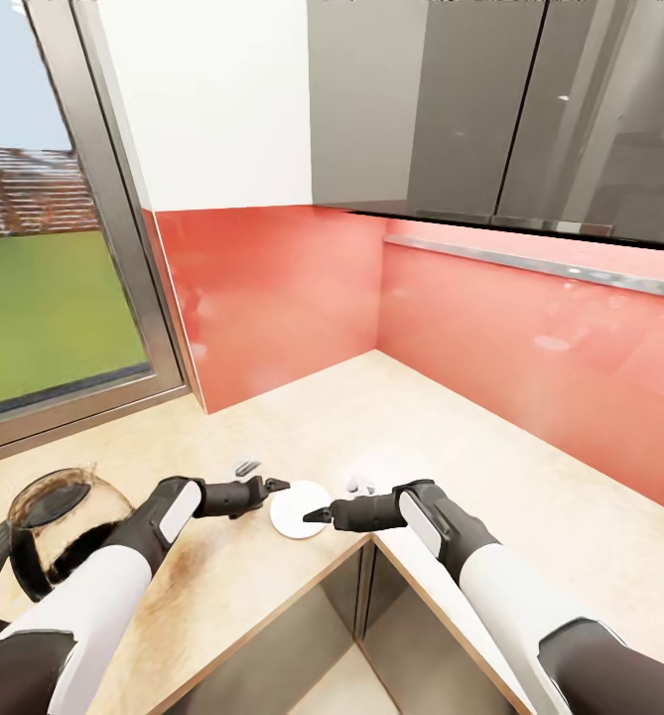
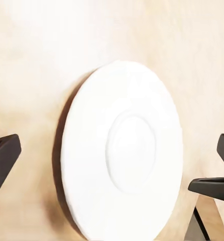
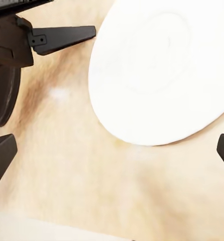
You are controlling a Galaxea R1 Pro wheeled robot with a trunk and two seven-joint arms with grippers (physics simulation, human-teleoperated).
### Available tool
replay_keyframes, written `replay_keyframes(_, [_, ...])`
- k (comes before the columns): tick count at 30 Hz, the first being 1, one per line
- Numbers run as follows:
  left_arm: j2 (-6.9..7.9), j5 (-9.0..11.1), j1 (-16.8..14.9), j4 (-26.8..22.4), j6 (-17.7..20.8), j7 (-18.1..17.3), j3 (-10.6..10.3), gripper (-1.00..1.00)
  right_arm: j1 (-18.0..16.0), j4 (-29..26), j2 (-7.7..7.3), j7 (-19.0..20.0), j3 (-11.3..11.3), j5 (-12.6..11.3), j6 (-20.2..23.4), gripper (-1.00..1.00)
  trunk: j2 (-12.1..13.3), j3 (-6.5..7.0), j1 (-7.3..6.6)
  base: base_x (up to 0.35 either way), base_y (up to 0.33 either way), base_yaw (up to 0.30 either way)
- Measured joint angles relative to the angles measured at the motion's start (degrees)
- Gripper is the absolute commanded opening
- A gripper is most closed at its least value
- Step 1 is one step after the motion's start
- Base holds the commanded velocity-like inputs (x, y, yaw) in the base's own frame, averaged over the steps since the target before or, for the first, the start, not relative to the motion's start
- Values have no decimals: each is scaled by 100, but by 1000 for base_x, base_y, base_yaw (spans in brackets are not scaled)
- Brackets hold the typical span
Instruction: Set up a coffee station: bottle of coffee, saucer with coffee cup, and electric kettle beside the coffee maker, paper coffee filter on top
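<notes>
The saucer (image 1: 299, 508) is a small round white plate lying flat on the kitchen countertop (image 1: 451, 437), near its inner front corner. My left gripper (image 1: 271, 484) is open at the saucer's left rim. In the left wrist view the saucer (image 2: 123, 150) lies between its spread fingertips (image 2: 2, 161). My right gripper (image 1: 324, 512) is open at the saucer's right rim. In the right wrist view the saucer (image 3: 162, 65) sits just beyond that gripper's span. The electric kettle (image 1: 59, 521), dark-tinted glass with a black handle, stands at the far left, partly behind my left arm.
A red backsplash (image 1: 490, 348) lines the corner under grey wall cabinets (image 1: 490, 99). A window (image 1: 44, 288) is at the left. Grey cabinet fronts (image 1: 371, 596) drop below the counter edge. Two small pale shapes (image 1: 247, 463) (image 1: 361, 485) lie by the grippers, too small to identify.
</notes>
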Motion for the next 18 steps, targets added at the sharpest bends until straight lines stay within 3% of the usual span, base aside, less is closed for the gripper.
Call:
replay_keyframes(2, [-73, 148, -1, 151, -116, -2, 6, 100, 0, 0, 0, 0, 0, -1, 0, 100, -1, 0, 0, 0, 0, 0])
replay_keyframes(18, [-115, 397, 1, 371, -476, 15, -3, 100, 0, 0, 0, 0, 0, 5, 0, 100, 0, 0, 0, 0, 0, 0])
